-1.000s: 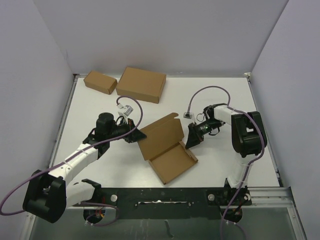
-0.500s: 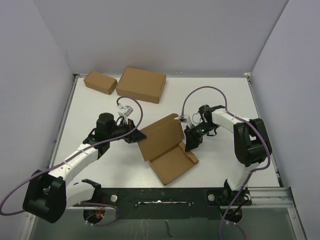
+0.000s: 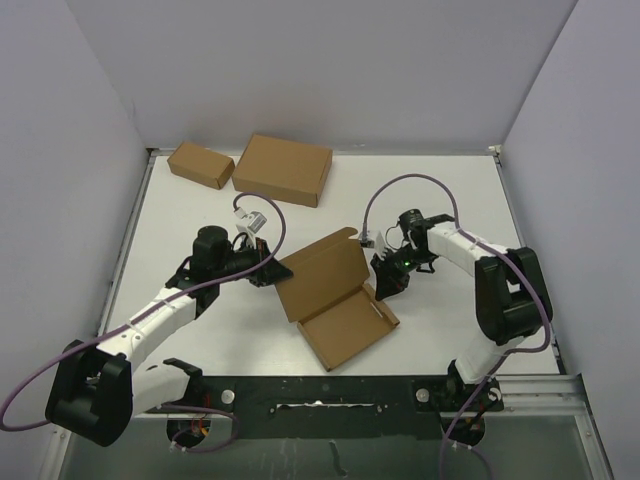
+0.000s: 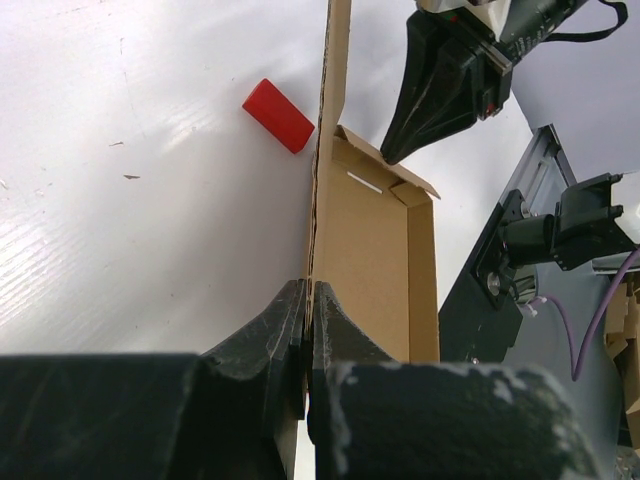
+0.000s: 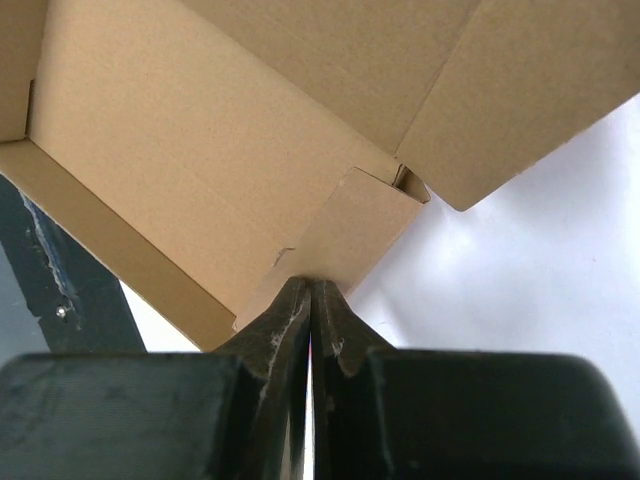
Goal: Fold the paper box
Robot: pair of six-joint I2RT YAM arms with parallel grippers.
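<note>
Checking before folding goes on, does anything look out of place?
A small red block lies on the table just beyond the paper box's raised lid, visible only from the left wrist. It seems unrelated to the folding.

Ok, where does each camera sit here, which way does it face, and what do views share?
Top external: above and behind, looking down on the table; left arm, right arm, paper box between.
Left wrist: along the left gripper, shut on the box's raised lid; red block, right gripper beyond.
Right wrist: along its shut fingers, pressing against a side flap.
Shared: box in all three; right gripper in top and left wrist.
</note>
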